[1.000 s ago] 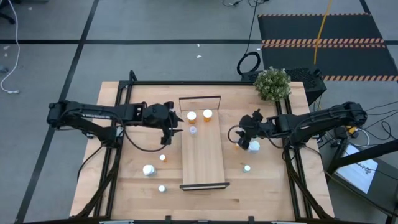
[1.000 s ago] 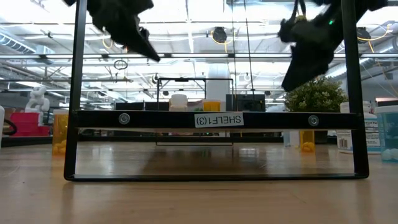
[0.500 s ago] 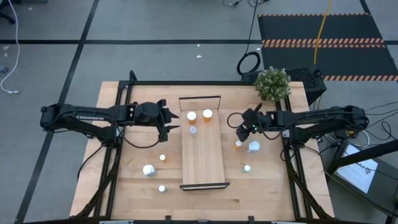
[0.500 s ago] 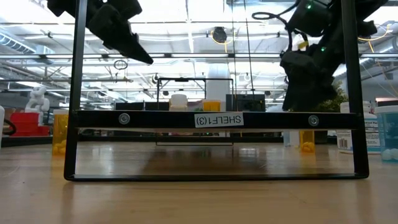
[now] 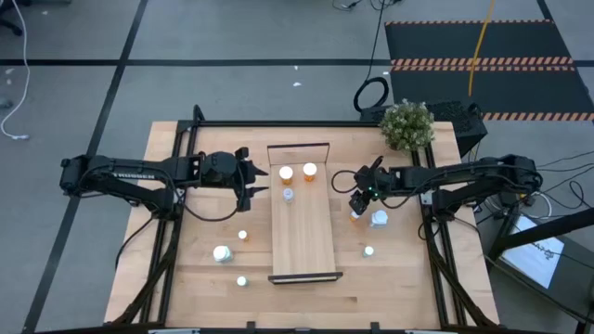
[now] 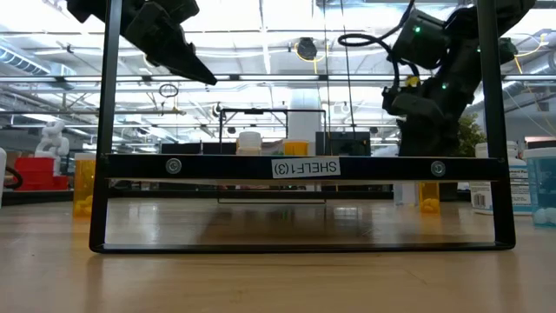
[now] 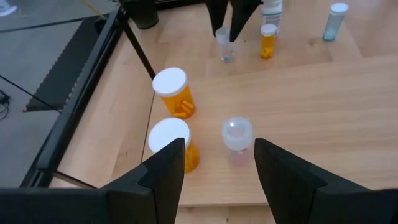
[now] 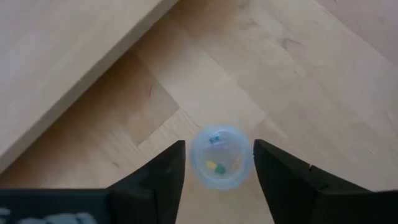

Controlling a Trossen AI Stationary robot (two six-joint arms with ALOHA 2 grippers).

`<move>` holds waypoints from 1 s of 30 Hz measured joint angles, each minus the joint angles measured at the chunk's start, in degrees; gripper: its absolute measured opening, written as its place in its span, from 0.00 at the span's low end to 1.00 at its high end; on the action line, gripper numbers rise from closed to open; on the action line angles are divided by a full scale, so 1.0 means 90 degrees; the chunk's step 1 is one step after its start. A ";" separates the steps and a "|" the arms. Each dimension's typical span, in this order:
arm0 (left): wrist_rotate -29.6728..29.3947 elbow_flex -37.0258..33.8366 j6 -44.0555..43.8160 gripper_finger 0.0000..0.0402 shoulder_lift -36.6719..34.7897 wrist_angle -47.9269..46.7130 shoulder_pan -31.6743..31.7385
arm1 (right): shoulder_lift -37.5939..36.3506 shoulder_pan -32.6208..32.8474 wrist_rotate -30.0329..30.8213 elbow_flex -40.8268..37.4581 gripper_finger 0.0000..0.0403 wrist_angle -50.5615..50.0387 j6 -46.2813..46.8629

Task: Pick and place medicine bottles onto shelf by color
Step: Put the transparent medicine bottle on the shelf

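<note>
Tabletop beside the shelf [image 5: 302, 237]: right gripper [image 5: 357, 198] has swung back, open astride a clear bottle [image 8: 220, 157]; left gripper [image 5: 252, 182] stays open, empty; pick imminent.

A robotics lab or industrial test hall: a wooden table [image 5: 209, 278] stands on grey concrete floor [image 5: 232, 37] marked with dark tape lines, beside a hazard-striped mat [image 5: 483, 63] (cables trail nearby); the low view shows ceiling strip lights [image 6: 261, 65] and cluttered benches beyond
</note>
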 joint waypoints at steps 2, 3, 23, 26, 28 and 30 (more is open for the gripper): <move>0.0021 0.0000 0.0016 0.49 0.0000 0.0029 -0.0003 | 0.0066 -0.0042 -0.0005 0.0000 0.42 0.0027 -0.0096; 0.0050 0.0000 0.0015 0.49 0.0000 0.0072 0.0000 | 0.0076 -0.0047 -0.0002 0.0000 0.40 0.0025 -0.0180; 0.0456 0.0000 -0.0235 0.49 0.0000 0.1462 -0.0575 | -0.0434 -0.0024 -0.0005 0.0000 0.36 0.1506 -0.1875; 0.0454 0.0000 -0.0364 0.49 0.0001 0.1602 -0.0749 | -0.0550 0.0081 -0.0007 0.0002 0.35 0.2122 -0.2439; 0.0454 0.0000 -0.0365 0.49 0.0029 0.1659 -0.0891 | -0.0553 0.0190 -0.0006 0.0002 0.36 0.2509 -0.2926; 0.0457 0.0000 -0.0378 0.49 0.0093 0.1749 -0.1028 | -0.0551 0.0318 -0.0006 0.0002 0.38 0.2836 -0.3393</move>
